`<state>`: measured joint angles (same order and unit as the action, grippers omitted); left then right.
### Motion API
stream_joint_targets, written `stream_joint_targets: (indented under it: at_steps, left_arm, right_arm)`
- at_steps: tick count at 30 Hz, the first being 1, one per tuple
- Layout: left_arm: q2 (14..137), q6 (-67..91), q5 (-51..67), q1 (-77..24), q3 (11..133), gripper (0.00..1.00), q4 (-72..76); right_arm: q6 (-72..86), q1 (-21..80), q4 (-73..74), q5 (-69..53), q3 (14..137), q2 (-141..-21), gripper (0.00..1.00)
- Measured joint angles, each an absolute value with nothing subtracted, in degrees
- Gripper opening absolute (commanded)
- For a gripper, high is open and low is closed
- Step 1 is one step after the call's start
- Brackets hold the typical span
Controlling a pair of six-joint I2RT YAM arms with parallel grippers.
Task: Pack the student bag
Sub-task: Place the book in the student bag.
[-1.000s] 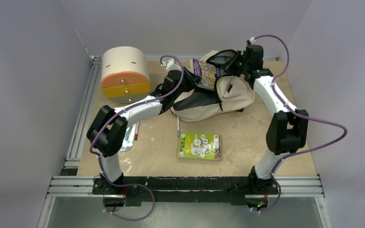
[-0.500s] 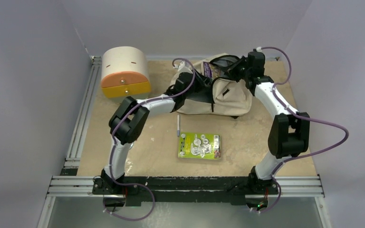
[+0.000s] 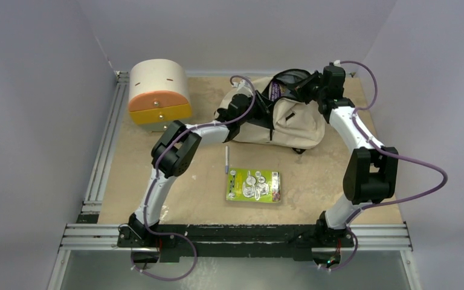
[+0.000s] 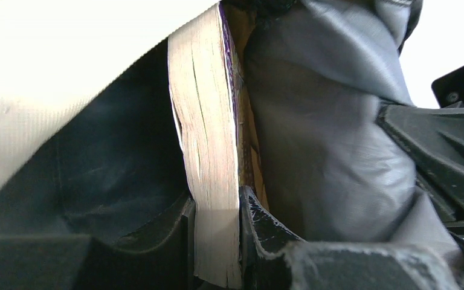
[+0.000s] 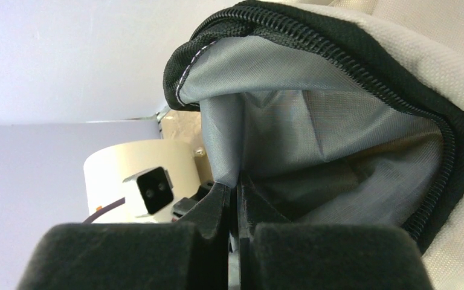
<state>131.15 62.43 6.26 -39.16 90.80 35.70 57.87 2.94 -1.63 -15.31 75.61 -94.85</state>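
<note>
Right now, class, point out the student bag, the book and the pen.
student bag (image 3: 305, 124): top external view, on its beige front panel.
book (image 4: 208, 139): left wrist view, on its page edges.
pen (image 3: 227, 159): top external view, on the middle of its barrel.

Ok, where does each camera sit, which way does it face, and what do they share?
Top external: above, behind the bases, looking down; left arm and right arm reach the student bag near the drawer box.
Left wrist: on the left arm, looking along jaws shut on a book, into the bag.
Right wrist: on the right arm, looking along jaws pinching the bag's lining.
Shared: all show the bag; top and right wrist, the drawer box.
</note>
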Motion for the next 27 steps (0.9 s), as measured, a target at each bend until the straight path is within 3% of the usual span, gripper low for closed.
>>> stream_joint_targets:
  at_steps: [5,6,8,16,27]
  left_arm:
    - [132.73,62.43,8.91,-39.13,91.31,0.48,35.68]
    - [132.77,62.41,9.50,-39.16,91.39,0.58,35.44]
    - [132.77,62.08,10.13,-39.16,91.50,0.64,34.85]
    - [131.04,58.39,10.92,-38.79,91.72,0.72,29.08]
    - [117.01,46.68,10.66,-37.10,92.95,0.76,18.20]
  right_arm:
    - [57.10,3.01,-1.54,-16.05,75.61,-94.85,0.00]
    - [56.99,3.01,-1.48,-16.03,75.61,-94.85,0.00]
    - [56.12,2.98,-0.91,-15.38,75.61,-94.85,0.00]
    - [52.29,2.81,1.02,-11.00,75.85,-94.87,0.00]
    - [45.56,0.97,6.83,-4.86,80.88,-95.29,0.00]
